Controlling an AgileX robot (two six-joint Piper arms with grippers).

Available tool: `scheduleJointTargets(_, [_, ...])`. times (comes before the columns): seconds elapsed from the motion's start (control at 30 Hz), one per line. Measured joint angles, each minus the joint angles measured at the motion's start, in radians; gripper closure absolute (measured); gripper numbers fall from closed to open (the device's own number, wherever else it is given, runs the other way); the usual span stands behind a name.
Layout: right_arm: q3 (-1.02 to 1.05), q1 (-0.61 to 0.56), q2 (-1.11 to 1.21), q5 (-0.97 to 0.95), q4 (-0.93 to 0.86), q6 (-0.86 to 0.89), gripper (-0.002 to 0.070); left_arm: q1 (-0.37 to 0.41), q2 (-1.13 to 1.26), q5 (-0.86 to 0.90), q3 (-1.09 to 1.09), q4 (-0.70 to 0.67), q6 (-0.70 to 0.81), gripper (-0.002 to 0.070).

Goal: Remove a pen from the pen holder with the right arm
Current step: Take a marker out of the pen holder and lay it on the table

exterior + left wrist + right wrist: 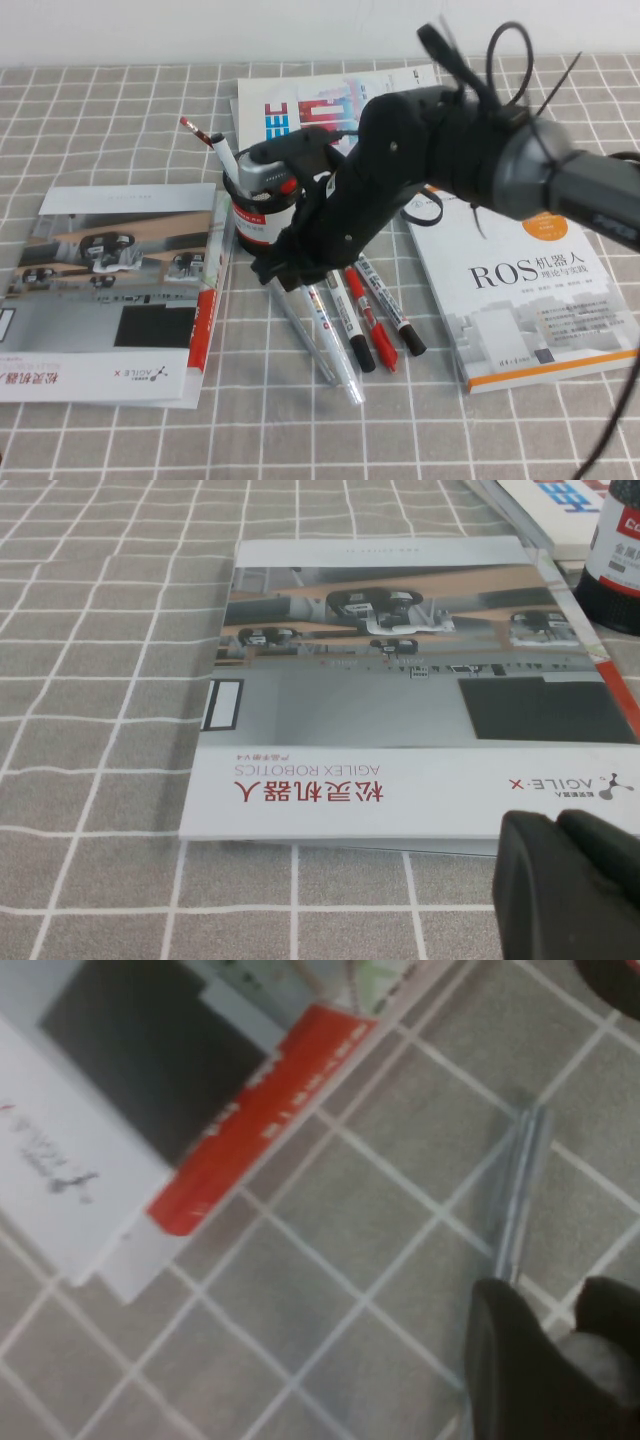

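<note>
From above, three books [110,290] lie on the checked table [100,110]. One pen holder [256,228] stands near the table's middle, just beside the far right corner of the left book. Two pens sit in the holder. One leans, its long axis slanting, with the red end up and pointing toward the far left corner. Four more pens [357,322] lie flat side by side just in front of the holder, fanned toward the near right. The right gripper [277,266] hangs low at their far ends, right beside the holder. It grips a white pen.

In the left wrist view, the left gripper [560,825] sits by the near edge of the left book. It is closed on itself and holds nothing.

In the right wrist view, one clear pen [520,1190] lies flat on the table, with one end running up to the right gripper. The gripper holds the white pen.
</note>
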Motion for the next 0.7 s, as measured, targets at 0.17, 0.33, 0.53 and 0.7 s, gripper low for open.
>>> scheduleJointTargets(0.17, [-0.023,-0.021,0.067,-0.005,-0.004,0.0,0.0592,0.0,0.0,0.0,0.0,0.0,0.0,0.0678])
scheduleJointTargets(0.33, [-0.024,-0.034,0.09,-0.048,-0.003,0.0,0.0593,0.0,0.0,0.0,0.0,0.0,0.0,0.0678])
scheduleJointTargets(0.53, [-0.027,-0.036,0.102,-0.099,-0.003,0.0,0.0593,0.0,0.0,0.0,0.0,0.0,0.0,0.0678])
scheduleJointTargets(0.7, [-0.027,-0.036,0.127,-0.128,-0.003,0.0,0.0593,0.0,0.0,0.0,0.0,0.0,0.0,0.0678])
